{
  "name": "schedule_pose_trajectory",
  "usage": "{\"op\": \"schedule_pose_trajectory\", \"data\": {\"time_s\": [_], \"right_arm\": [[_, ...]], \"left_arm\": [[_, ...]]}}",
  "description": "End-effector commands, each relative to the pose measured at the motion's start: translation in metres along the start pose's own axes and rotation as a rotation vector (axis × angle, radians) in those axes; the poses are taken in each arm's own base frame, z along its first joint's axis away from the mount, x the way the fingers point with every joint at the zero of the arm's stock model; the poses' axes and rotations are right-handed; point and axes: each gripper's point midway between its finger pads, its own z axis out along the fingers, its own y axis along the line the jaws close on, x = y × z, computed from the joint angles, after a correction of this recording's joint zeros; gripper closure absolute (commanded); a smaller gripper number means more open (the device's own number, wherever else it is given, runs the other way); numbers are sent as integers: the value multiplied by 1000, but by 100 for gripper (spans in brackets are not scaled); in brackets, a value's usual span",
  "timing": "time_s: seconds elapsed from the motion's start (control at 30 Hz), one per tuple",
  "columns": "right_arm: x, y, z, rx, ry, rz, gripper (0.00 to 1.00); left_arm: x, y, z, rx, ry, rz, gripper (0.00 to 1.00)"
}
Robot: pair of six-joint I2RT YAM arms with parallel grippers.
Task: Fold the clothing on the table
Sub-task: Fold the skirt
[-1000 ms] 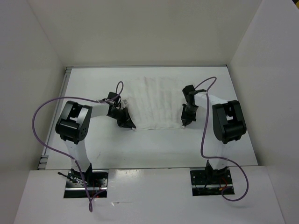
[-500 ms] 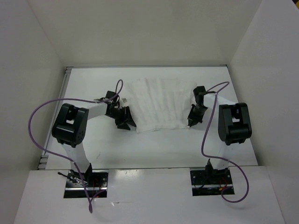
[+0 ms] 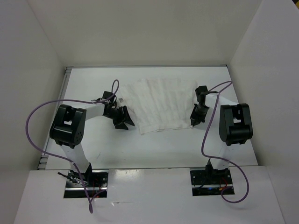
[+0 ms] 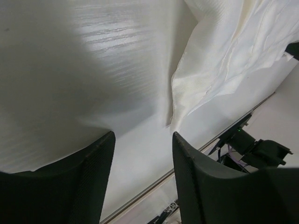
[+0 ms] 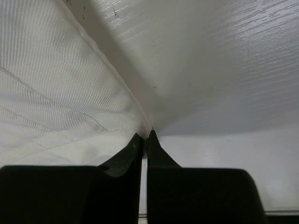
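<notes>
Left end effector [image 4: 142, 137]: jaws spread wide with nothing between them. Only bare counter [image 4: 70, 70] shows in the gap.
Right end effector [image 5: 145, 136]: jaws pressed together, the tips pinching the hem of the clothing [image 5: 56, 84] at its side edge. Fabric runs off to one side of the tips and bare counter to the other.
Clothing from the left end effector: ahead and off to one side of the fingers, not between them. Its nearest corner lies just beyond one fingertip and looks apart from it in the wrist view.
Clothing from the right end effector: at the tips, spreading away toward the other arm.
Where the clothing lies: mostly flat on the counter, between the two end effectors in the top view.
Long axis: across, from one end effector toward the other. Faint crease lines cross it, running far to near.
Nearer arm: the right one holds an edge. The left one sits just beside the opposite edge.
Step, as I judge it: one side is gripped and the other is free, so the left side needs a hold before any fold.
What the move turns on: the left end effector must shift sideways until the hem sits inside its gap. Closing where it stands would catch nothing.
Risk: a pull from the right alone could drag and skew the thin fabric.
</notes>
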Motion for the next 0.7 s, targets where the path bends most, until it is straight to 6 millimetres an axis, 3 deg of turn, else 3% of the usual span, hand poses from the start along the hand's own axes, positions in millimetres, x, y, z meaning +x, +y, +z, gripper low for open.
{"op": "schedule_pose_trajectory", "data": {"time_s": [0.0, 0.1, 0.33, 0.47, 0.53, 0.67], "right_arm": [[5, -6, 1, 50, -21, -32, 100], [24, 14, 5, 11, 27, -70, 100], [64, 68, 9, -95, 91, -155, 100], [67, 67, 8, -86, 83, -155, 100], [66, 65, 6, -79, 77, -155, 100], [66, 52, 9, -37, 68, -145, 100]], "left_arm": [[5, 0, 14, 20, 32, -15, 41], [0, -3, 18, 29, 35, -23, 48], [-1, -1, 22, 24, 42, -30, 52], [-1, 2, 24, 21, 48, -15, 65], [1, 5, 25, 20, 49, -5, 80], [6, 13, 28, 1, 62, 2, 95]]}}
